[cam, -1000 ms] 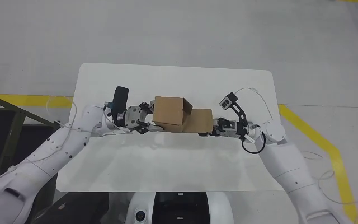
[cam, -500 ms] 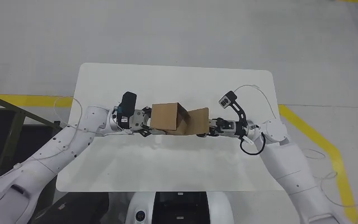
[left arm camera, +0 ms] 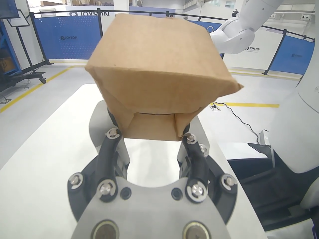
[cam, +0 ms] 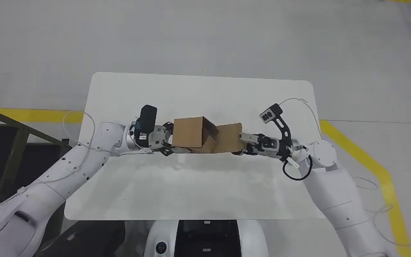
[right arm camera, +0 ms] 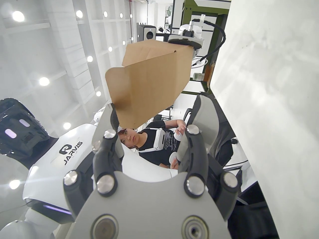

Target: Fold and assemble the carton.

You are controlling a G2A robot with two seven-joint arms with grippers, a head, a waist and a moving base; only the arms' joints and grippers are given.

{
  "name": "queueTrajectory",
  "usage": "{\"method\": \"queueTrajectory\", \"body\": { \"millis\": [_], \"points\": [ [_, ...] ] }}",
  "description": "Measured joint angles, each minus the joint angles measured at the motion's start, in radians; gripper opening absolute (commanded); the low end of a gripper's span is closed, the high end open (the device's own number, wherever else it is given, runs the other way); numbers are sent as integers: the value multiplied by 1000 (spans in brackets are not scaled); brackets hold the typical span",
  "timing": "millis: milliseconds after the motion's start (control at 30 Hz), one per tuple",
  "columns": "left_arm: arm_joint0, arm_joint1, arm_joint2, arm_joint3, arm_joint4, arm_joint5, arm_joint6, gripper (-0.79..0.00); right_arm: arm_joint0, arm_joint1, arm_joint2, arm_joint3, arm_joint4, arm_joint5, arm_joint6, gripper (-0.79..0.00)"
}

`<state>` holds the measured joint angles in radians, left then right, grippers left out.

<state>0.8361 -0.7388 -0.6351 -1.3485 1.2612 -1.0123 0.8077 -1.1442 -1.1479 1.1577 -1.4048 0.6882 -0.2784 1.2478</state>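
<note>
The white counter (cam: 192, 90), a rounded-corner slab, carries the work, and the brown carton (cam: 191, 132) sits over its middle, stretched between the two arms. Seen from above, the carton's main body is a closed-looking block toward the robot's left, with a loose flap (cam: 229, 137) slanting away from it toward the robot's right. From the left wrist, the carton is tilted, one broad face toward the camera and its folded end panels tucked in at the near end, clear of the counter surface behind it. The left gripper (left arm camera: 150, 131) is pinching the carton at that near end, its two fingers pressed against opposite sides of the folded panels. The right gripper (right arm camera: 154, 111) is at the far end of the flap with its fingers spread wide. One finger (right arm camera: 106, 123) touches the flap's rounded corner, while the other stands well apart from the cardboard, high over the counter. Whether the carton's underside touches the counter cannot be told from above.
</note>
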Motion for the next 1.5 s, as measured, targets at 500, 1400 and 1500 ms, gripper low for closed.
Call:
{"method": "queueTrajectory", "body": {
  "millis": [500,1400,1500],
  "points": [
    [-11,0,19,18,20,0,-4,-413,-1,11,2,-63,-202,69,-120,-785],
    [-36,44,79,-61,-117,0,0,0,1,19,-17,-72,-217,64,-82,-785],
    [-41,53,87,-65,-121,0,0,0,5,18,-22,-67,-213,61,-78,-785]
  ]
}}
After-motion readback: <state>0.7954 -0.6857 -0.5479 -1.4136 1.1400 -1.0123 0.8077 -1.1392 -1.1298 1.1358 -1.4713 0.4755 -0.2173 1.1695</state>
